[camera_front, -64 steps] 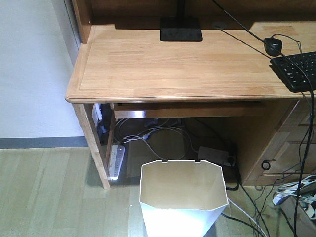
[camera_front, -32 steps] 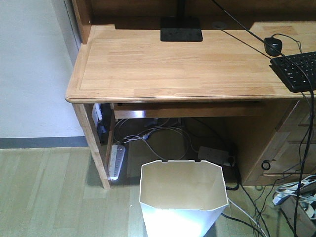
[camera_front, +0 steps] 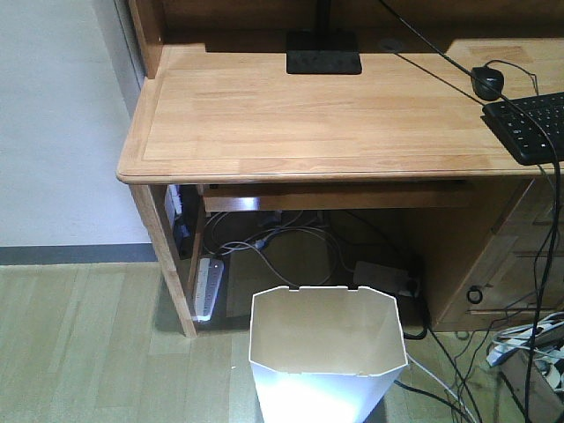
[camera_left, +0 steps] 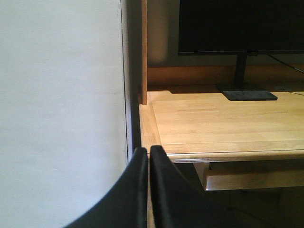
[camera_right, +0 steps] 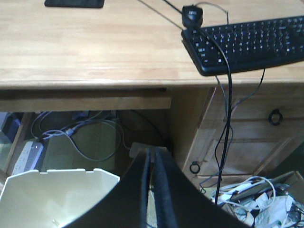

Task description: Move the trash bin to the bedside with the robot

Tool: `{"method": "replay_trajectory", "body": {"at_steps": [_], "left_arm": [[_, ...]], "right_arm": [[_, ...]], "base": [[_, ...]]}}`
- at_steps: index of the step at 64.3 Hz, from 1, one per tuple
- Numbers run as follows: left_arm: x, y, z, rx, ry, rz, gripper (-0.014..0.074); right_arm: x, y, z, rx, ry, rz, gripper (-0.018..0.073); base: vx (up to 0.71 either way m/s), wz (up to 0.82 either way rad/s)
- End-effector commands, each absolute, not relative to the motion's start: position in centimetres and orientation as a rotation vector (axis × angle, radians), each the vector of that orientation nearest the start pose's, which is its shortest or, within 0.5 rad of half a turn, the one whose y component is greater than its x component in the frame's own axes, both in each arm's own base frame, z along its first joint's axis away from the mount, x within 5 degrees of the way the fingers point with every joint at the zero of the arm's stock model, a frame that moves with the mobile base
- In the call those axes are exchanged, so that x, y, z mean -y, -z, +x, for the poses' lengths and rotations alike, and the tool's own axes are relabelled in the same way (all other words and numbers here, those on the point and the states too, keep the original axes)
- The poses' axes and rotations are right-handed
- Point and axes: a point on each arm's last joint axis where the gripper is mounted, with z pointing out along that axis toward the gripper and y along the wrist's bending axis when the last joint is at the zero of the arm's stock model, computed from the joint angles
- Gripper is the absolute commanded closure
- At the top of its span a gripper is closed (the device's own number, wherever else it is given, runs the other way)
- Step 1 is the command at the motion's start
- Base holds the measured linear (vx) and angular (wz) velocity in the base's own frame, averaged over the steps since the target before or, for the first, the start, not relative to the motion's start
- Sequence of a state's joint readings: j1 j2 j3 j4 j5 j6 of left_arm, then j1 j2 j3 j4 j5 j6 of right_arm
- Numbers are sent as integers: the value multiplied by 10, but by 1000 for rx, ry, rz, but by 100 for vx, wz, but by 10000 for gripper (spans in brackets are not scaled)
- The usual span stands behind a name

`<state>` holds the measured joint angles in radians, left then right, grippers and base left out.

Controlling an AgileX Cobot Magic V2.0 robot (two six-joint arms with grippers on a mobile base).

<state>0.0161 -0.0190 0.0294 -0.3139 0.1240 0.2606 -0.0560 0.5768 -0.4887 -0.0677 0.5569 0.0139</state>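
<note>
The white plastic octagonal-rimmed trash bin (camera_front: 328, 348) is parked on the floor (camera_front: 88, 352), near side of the light wooden counter (camera_front: 308, 115). On the left gripper (camera_left: 147, 152) and right gripper (camera_right: 152, 154) the jaws are pressed together, nothing held. Shoved ungripped, it could get tipped or snagged on the grey floor cables (camera_front: 286, 236).

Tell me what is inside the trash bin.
Only bare cream walls show inside the trash bin; no rubbish is visible. Its floor is hidden below the near rim.
</note>
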Motion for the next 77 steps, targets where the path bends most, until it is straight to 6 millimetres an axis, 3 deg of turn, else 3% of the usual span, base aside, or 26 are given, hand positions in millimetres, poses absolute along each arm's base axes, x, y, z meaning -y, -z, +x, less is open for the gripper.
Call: {"method": "replay_trajectory", "body": {"at_steps": [1, 12, 25, 34, 46, 57, 77], "left_arm": [[1, -193, 56, -1561, 57, -46, 602], [1, -193, 56, -1561, 57, -46, 602], [1, -193, 56, -1561, 57, -46, 602], [1, -193, 56, -1561, 57, -46, 602], [1, -193, 56, -1561, 57, -46, 602], [1, -193, 56, -1561, 57, -46, 602], [1, -193, 56, -1561, 57, -46, 602]], "right_arm": [[10, -296, 119, -2065, 112, 14, 494], [10, -294, 122, -2085, 106, 17, 329], [10, -294, 121, -2086, 107, 16, 44], [10, -294, 122, -2084, 107, 16, -64], [10, -294, 122, -2084, 107, 16, -58], [5, -295, 124, -2084, -14, 102, -5], [5, -291, 176, -2272, -39, 46, 21]], "base": [[0, 0], [0, 0], [0, 0], [0, 0], [0, 0], [0, 0], [0, 0]]}}
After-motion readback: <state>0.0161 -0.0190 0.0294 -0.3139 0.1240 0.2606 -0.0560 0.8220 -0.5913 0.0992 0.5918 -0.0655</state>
